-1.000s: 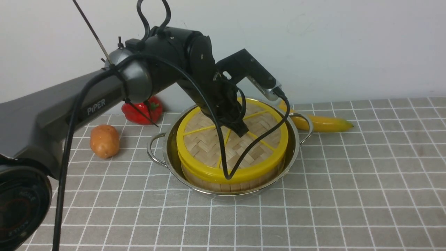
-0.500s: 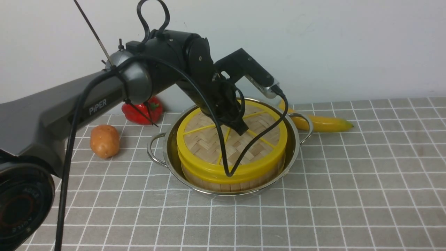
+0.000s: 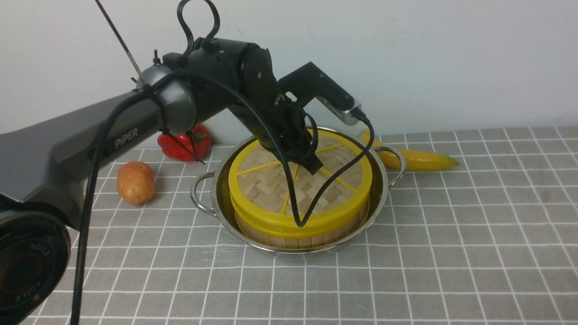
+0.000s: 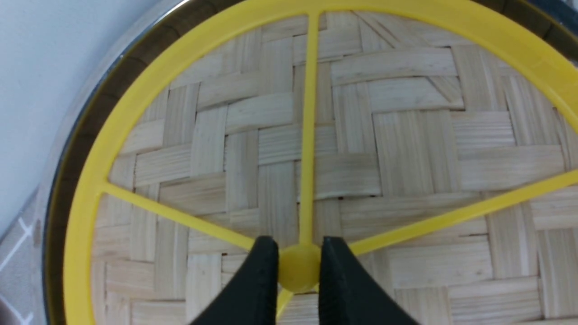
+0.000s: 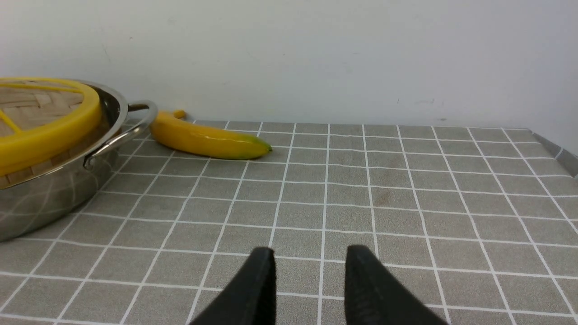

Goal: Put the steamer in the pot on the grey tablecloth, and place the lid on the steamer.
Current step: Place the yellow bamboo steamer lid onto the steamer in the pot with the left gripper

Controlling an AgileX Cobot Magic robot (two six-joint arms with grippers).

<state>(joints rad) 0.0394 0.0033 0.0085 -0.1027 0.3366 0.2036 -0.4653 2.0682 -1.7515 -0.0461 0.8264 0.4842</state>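
The shiny pot (image 3: pixel 216 192) stands on the grey tablecloth (image 3: pixel 451 225) with the steamer's pale wooden wall (image 3: pixel 336 234) showing inside it. The woven lid (image 3: pixel 266 189) with its yellow rim lies flat on top of the steamer. My left gripper (image 3: pixel 314 168) points down at the lid's centre. In the left wrist view its fingers (image 4: pixel 264 271) press both sides of the yellow knob (image 4: pixel 299 271), shut on it. My right gripper (image 5: pixel 310 255) is open and empty, well above the cloth to the right of the pot (image 5: pixel 54 194). The steamer's contents are hidden.
A banana (image 3: pixel 420 159) lies behind the pot's right handle, near the wall. A potato (image 3: pixel 135 183) and a red pepper (image 3: pixel 183 143) lie to the pot's left. The left arm's black cable (image 3: pixel 298 221) hangs over the lid's front rim.
The left wrist has barely moved while its fingers stay at the lid's knob. The lid and pot have not visibly moved.
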